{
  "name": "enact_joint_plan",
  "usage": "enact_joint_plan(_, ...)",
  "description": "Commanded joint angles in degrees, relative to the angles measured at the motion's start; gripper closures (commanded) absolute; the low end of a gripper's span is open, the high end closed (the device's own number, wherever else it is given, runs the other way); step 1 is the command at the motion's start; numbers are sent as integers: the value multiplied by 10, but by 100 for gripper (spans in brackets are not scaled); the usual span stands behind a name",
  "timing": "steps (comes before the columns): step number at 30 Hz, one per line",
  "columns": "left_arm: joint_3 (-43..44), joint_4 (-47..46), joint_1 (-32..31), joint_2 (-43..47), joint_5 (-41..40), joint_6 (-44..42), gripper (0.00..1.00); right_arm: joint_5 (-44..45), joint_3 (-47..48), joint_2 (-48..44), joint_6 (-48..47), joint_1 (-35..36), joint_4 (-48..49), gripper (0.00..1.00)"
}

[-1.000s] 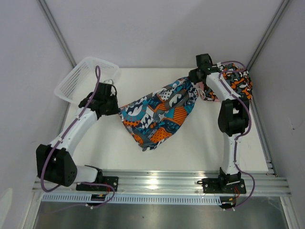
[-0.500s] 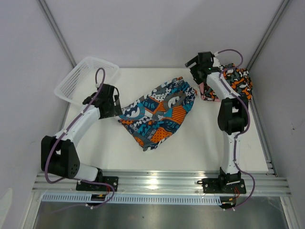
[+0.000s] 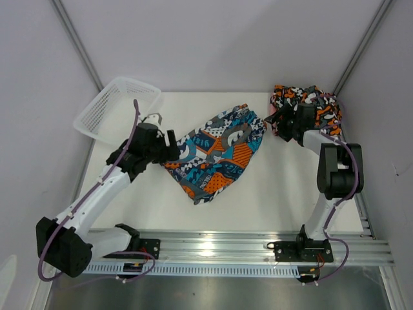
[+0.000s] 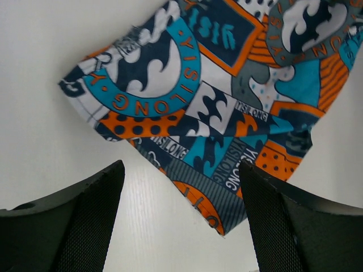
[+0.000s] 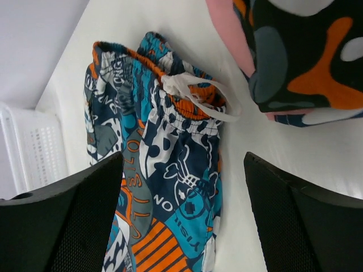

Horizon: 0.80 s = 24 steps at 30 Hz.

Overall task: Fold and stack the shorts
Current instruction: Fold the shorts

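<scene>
Dropped from both grippers, the teal shorts (image 3: 216, 155) now lie spread mid-table — the left gripper (image 3: 171, 146) at their left end, the right gripper (image 3: 274, 121) past the waistband, fingers of both spread, empty. Black shorts (image 3: 313, 103) top pink shorts (image 5: 226, 27) far right. Matching corners probably want pinching together next.

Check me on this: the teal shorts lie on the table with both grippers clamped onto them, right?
Not quite. The teal shorts do lie on the table, but neither gripper is clamped on them. The wrist views show the left gripper and the right gripper with jaws wide open, holding nothing.
</scene>
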<state>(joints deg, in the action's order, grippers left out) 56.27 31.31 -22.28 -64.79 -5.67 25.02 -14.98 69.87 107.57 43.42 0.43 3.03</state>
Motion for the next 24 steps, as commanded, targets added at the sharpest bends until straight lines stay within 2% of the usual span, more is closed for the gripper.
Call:
enact_joint_plan(1,-14,-58,-40,-3,27,27,16,-84,-19,23,-15,1,122,12)
enact_joint_plan(7,-4,-80,-87,-71,26,38,16,-102,-12,90,15,8,207,13)
enact_joint_plan(11,-4,-85,-91,-81,22,36,16,-89,28,139,38,16,199,9)
enact_joint_plan(17,2,-78,-91,-82,16,28,16,-56,40,182,82,30,219,9)
enact_joint_plan(20,3,-74,-91,-81,17,26,16,-30,45,191,92,36,221,15)
enact_joint_plan(22,1,-72,-91,-75,15,26,16,-32,50,202,105,40,233,31)
enact_joint_plan(23,-1,-72,-91,-73,14,25,16,-33,58,206,108,41,233,45)
enact_joint_plan(24,-3,-71,-90,-70,13,24,16,-30,61,207,108,45,230,51)
